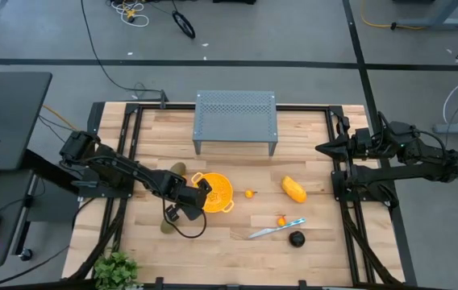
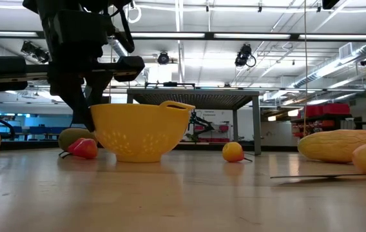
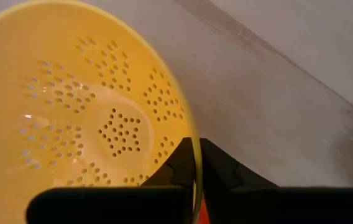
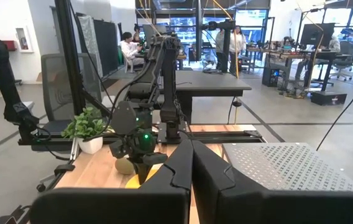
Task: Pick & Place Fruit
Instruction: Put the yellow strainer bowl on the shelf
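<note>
Astride the yellow bowl's (image 3: 71, 112) rim, the left gripper (image 3: 196, 163) is clamped on its wall — one finger inside, one outside.

Inside, the bowl shows only bare perforated floor. One olive-brown fruit (image 1: 167, 225) lies just behind those fingers; the yellow-orange oblong (image 1: 293, 190) and dark round one (image 1: 296, 238) lie well beyond the bowl. Right gripper (image 4: 192, 165) — fingers together — waits off the table.
</note>
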You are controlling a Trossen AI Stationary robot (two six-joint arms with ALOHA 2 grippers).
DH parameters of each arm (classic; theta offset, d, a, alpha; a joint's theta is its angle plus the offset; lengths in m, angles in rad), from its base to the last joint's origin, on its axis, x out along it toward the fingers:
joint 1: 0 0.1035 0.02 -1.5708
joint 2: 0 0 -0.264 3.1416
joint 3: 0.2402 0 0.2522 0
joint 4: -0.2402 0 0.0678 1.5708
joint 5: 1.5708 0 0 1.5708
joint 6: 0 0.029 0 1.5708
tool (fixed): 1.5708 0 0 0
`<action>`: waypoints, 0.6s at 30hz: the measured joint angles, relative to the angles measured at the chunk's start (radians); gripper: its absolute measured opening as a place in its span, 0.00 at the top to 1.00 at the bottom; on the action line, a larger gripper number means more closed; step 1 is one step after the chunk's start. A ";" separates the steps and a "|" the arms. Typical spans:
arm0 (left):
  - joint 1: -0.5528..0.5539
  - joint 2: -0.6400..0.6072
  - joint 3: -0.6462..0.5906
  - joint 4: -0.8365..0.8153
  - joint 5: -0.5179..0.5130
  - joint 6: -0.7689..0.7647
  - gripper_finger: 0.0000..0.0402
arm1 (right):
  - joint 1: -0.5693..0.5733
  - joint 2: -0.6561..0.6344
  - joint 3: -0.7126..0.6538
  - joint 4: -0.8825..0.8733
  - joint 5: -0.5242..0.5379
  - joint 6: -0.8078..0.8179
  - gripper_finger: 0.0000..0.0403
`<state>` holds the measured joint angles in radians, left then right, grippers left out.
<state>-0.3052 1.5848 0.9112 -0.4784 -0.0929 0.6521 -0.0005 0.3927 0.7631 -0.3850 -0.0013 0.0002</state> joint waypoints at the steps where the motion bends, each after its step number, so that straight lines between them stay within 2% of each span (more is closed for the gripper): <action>1: 0.000 0.000 0.000 0.000 0.000 0.000 0.96 | 0.000 0.000 0.000 0.000 0.000 0.000 0.98; 18: 0.000 0.000 0.003 -0.004 0.004 -0.002 0.97 | 0.000 0.000 0.000 0.000 0.000 0.000 0.98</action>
<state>-0.3050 1.5850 0.9145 -0.4826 -0.0893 0.6498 -0.0003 0.3927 0.7632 -0.3851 -0.0013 0.0002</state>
